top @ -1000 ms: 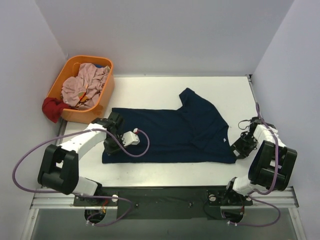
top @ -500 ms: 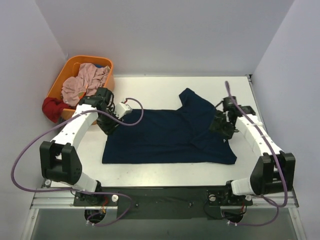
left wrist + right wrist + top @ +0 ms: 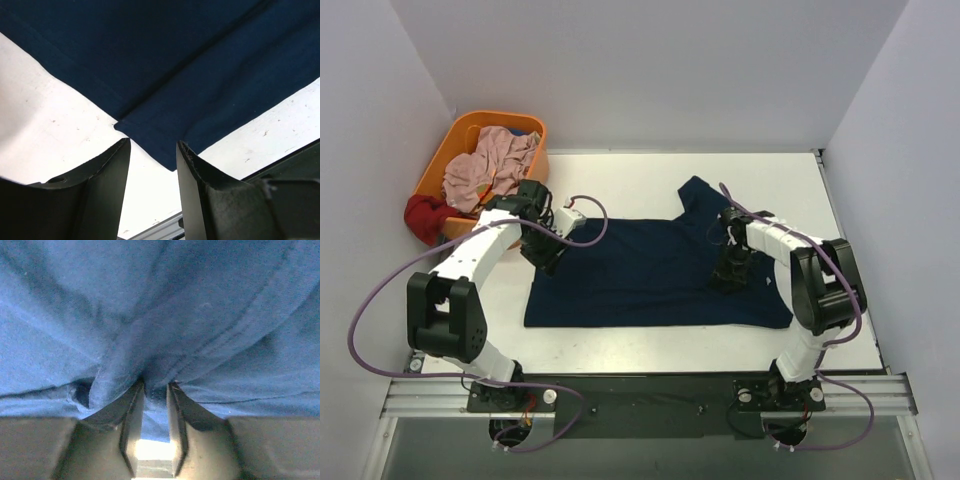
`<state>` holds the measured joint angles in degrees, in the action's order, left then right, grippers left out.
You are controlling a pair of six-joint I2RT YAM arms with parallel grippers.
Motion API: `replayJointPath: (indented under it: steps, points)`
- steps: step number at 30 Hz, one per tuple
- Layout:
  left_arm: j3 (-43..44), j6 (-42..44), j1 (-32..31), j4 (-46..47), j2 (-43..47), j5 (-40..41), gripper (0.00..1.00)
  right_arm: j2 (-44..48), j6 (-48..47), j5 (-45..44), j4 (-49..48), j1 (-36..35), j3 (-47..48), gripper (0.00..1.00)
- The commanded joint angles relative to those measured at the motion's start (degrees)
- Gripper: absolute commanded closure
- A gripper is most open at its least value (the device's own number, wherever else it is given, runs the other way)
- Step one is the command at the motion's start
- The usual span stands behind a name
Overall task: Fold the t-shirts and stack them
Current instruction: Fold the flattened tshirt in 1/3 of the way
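A navy t-shirt [image 3: 640,275] lies spread on the white table [image 3: 620,180], with one sleeve folded up at the back right. My left gripper [image 3: 546,254] is above the shirt's near left corner. In the left wrist view the gripper [image 3: 152,147] is open, and a corner of the shirt [image 3: 190,75] reaches just between the fingertips without being held. My right gripper [image 3: 728,276] is down on the shirt's right part. In the right wrist view the gripper [image 3: 155,385] is nearly closed, with a fold of the shirt [image 3: 150,300] pinched between the fingers.
An orange basket [image 3: 535,130] stands at the back left with pink clothes [image 3: 485,170] in it. A red cloth [image 3: 423,215] hangs over its near side. Walls close in the table at the left, back and right.
My right gripper has moved left and slightly farther back, from the shirt's right sleeve onto its right body, and closed on fabric. My left gripper has shifted slightly above the near left corner.
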<state>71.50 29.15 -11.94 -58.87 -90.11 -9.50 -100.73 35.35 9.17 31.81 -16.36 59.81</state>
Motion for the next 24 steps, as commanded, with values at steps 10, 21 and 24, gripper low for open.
replayJointPath:
  steps: [10,21,24]
  points:
    - [0.5,-0.1,0.3,1.7,1.1,-0.4,0.48,0.0,-2.5,-7.4,10.7,-3.5,9.7,0.86]
    - [-0.1,1.2,0.3,2.1,1.3,0.6,0.48,-6.6,-5.7,-6.7,12.3,-5.1,19.2,1.00]
    - [0.0,1.6,0.3,1.6,1.3,0.7,0.48,-6.7,-6.0,-6.2,13.7,-4.6,20.0,1.00]
